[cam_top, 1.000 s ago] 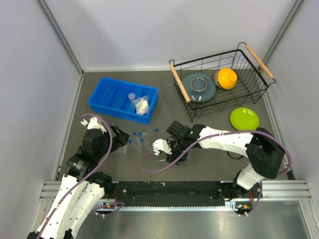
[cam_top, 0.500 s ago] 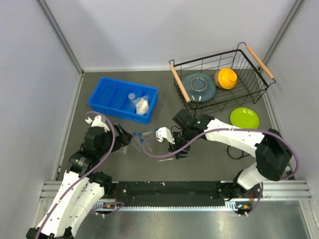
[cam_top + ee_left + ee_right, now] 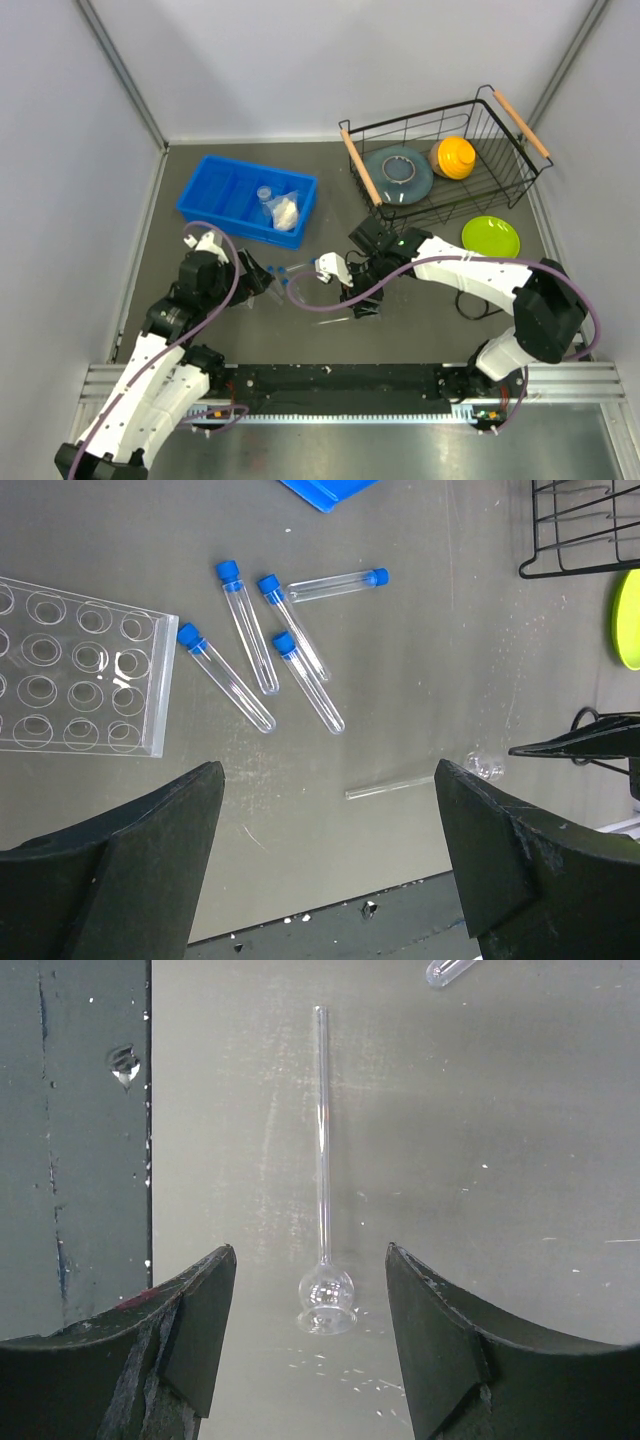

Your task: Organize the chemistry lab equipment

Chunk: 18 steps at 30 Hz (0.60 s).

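Observation:
Several blue-capped test tubes (image 3: pixel 250 640) lie loose on the grey table, also in the top view (image 3: pixel 281 271). A clear plastic tube rack (image 3: pixel 75 670) lies empty left of them. A thin glass rod (image 3: pixel 322 1130) with a bulb end (image 3: pixel 327 1300) lies near the front edge, also in the left wrist view (image 3: pixel 400 785). My right gripper (image 3: pixel 310 1255) (image 3: pixel 362 300) is open, above the bulb, which shows between its fingers. My left gripper (image 3: pixel 328 780) (image 3: pixel 250 283) is open and empty, above the tubes and rack. A small clear cup (image 3: pixel 265 193) and white packet (image 3: pixel 284 212) sit in a blue tray (image 3: pixel 215 190). No ring stand shows.
A black wire basket (image 3: pixel 520 165) at the back right holds a grey dish (image 3: pixel 397 172) and an orange dish (image 3: pixel 455 157). A green dish (image 3: pixel 490 238) lies in front of it. The table's near edge (image 3: pixel 90 1160) runs close beside the rod.
My right gripper has moved away from the near edge and up. My left gripper has shifted a little right toward the tubes. Both stay open.

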Available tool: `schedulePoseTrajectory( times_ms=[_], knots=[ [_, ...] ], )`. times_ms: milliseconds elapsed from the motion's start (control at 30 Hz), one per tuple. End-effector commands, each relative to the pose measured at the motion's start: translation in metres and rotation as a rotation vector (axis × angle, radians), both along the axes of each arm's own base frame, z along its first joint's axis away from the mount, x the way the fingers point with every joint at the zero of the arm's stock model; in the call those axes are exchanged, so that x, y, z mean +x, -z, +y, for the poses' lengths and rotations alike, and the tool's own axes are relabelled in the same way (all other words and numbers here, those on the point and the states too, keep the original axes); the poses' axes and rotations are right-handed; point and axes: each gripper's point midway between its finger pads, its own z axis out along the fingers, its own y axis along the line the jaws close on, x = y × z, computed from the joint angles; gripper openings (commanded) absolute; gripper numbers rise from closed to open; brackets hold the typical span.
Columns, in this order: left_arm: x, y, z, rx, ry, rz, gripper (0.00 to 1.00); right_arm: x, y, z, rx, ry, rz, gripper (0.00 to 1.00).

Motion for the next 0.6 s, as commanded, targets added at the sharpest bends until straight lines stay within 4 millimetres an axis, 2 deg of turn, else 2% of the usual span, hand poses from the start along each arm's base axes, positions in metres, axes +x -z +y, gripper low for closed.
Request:
schedulePoseTrajectory(
  times_ms=[0, 567],
  knots=[
    [0.007, -0.005, -0.005, -0.015, 0.017, -0.033, 0.92, 0.004, -0.025, 0.01, 0.07, -0.002, -0.017, 0.63],
    [0.005, 0.005, -0.011, -0.012, 0.063, 0.021, 0.89, 0.003, -0.022, 0.006, 0.064, 0.002, -0.011, 0.63]
  ],
)
